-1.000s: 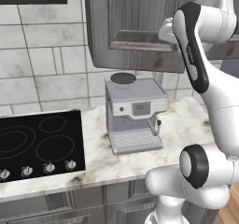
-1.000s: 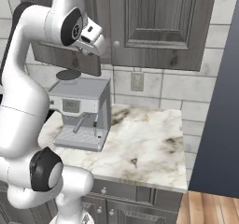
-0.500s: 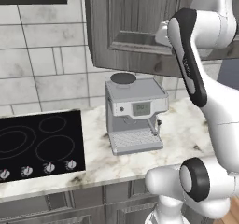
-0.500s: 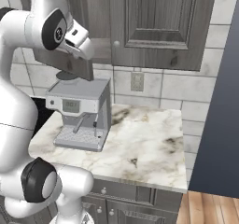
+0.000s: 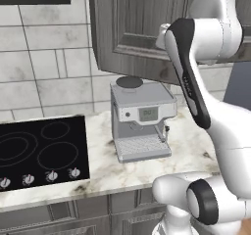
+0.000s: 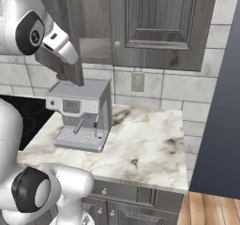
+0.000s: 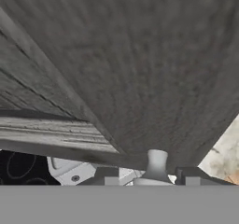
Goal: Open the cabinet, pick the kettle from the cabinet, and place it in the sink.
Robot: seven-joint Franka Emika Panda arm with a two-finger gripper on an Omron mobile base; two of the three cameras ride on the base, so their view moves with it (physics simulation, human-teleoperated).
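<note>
Left base view: we list the cabinet (image 5: 142,28), its left door swung part-way out over the silver coffee machine (image 5: 142,124), which stands on the marble counter (image 5: 196,146) beside the black cooktop (image 5: 41,151). Our arm's forearm crosses the door's free edge; the hand itself is hidden behind it.

Right base view: the same door (image 6: 63,55) appears edge-on, angled out from the cabinet; the right door (image 6: 161,25) is closed, a small knob (image 6: 117,43) at its edge. The interior is dark; we can make out no kettle, and no sink is listed here.

Hand view: the door panel sits very close to the lens. The door's knob (image 7: 156,164) sits between the fingertips of the gripper (image 7: 148,177), which stand slightly apart from it on either side; whether they touch it we cannot tell.

Risk, as we judge it: if the jaws let go now, the door may be left only half open, blocking the reach inside, and the arm may then clip its edge.
</note>
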